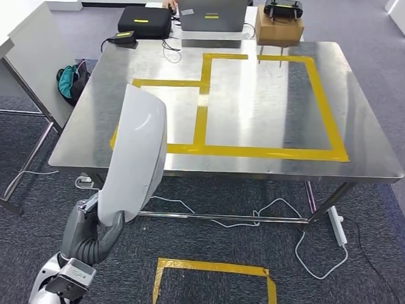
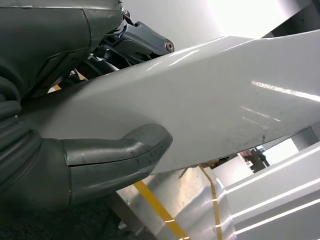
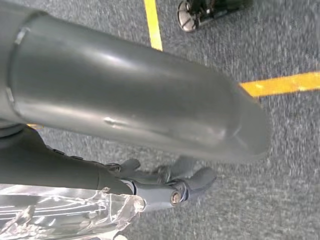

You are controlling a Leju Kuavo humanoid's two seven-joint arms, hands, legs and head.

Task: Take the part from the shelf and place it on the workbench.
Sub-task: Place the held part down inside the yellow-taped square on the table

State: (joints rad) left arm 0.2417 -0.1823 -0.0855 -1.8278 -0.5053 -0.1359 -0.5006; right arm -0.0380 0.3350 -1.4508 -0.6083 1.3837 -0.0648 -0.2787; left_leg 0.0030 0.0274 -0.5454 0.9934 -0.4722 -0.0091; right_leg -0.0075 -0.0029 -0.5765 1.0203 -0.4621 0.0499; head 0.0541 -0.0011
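Left robot hand (image 1: 88,231): raised before the surface's near edge, thumb (image 2: 124,157) pressed on the white curved plastic shell part (image 1: 133,158) it grips.
Right robot hand (image 3: 166,185): hanging over the carpeted floor, fingers loosely curled, holding nothing.

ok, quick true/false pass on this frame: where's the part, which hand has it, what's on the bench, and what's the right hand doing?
1. The left hand grips the white curved part. True.
2. The part already lies on the steel workbench. False: it is held up in front of the bench's near edge, over the carpet.
3. Yellow tape marks rectangles on the bench top. True.
4. The right hand holds a second part. False: it holds nothing, and it hangs over grey carpet.
5. A cardboard box stands inside the taped area. False: it sits beyond the bench's far edge.
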